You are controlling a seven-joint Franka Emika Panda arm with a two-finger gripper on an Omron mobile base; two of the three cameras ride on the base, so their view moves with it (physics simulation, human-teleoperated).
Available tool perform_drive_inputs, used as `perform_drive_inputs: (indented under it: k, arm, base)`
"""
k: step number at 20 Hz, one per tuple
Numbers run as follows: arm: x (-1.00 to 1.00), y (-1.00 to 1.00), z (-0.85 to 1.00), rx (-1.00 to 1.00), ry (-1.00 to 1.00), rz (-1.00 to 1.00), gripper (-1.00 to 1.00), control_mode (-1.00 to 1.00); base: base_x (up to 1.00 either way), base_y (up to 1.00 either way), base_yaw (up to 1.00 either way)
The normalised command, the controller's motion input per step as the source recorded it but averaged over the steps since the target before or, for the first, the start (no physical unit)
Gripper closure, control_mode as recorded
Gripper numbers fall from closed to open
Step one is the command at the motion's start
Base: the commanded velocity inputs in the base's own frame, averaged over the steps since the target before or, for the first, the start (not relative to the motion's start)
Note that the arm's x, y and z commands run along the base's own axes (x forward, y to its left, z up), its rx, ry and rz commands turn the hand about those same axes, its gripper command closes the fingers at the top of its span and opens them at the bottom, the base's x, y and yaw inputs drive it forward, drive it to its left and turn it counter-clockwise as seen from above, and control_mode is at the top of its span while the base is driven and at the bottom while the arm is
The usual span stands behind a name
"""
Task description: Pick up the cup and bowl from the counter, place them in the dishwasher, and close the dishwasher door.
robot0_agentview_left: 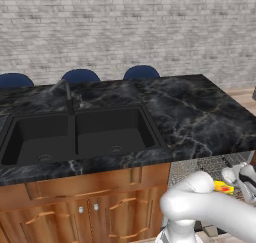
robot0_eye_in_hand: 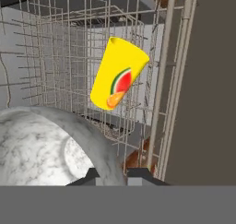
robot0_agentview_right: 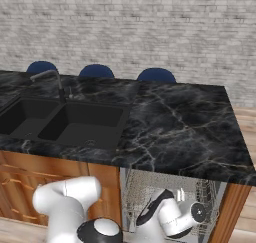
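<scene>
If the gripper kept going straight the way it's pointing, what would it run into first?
The gripper is shut on the rim of a marbled grey bowl. Straight ahead lies the yellow cup in the dishwasher's wire rack; it would probably meet that first, though depth is unclear.

Cup (robot0_eye_in_hand: pixel 119 74): yellow, with a red-and-green watermelon slice and an orange print. Bowl (robot0_eye_in_hand: pixel 50 147): white-grey marbled. Counter (robot0_agentview_left: pixel 200 112): glossy black, thin white veins; dishwasher racks (robot0_eye_in_hand: pixel 69 57) grey wire.

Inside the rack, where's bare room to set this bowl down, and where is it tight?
Free: rack floor left of the cup, toward the back wire wall. Tight: the cup leans against the right-hand wires, and the rack's side rails close that side off. The claw is shut on the bowl rim, low in front.
</scene>
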Motion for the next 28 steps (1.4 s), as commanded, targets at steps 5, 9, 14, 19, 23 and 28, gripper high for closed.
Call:
perform_drive_inputs:
  k: [5, 9, 14, 19, 23, 28]
  arm:
    - [0.20, 0.02, -0.21, 0.00, 0.00, 0.00, 1.00, -1.00]
    - [0.36, 0.03, -0.29, 0.00, 0.00, 0.00, 1.00, -1.00]
    - [0.42, 0.06, -0.27, 0.00, 0.00, 0.00, 1.00, -1.00]
    - [0.36, 0.10, -0.42, 0.00, 0.01, 0.00, 1.00, -1.00]
    - [0.12, 0.04, -0.57, 0.00, 0.00, 0.00, 1.00, -1.00]
    - [0.00, 0.06, -0.76, 0.00, 0.00, 0.00, -1.00, -1.00]
  base:
    - [0.00, 0.00, 0.00]
    - [0.00, 0.00, 0.00]
    - [0.00, 0.00, 0.00]
    - [0.00, 0.00, 0.00]
    - [0.00, 0.00, 0.00]
    - [0.00, 0.00, 0.00]
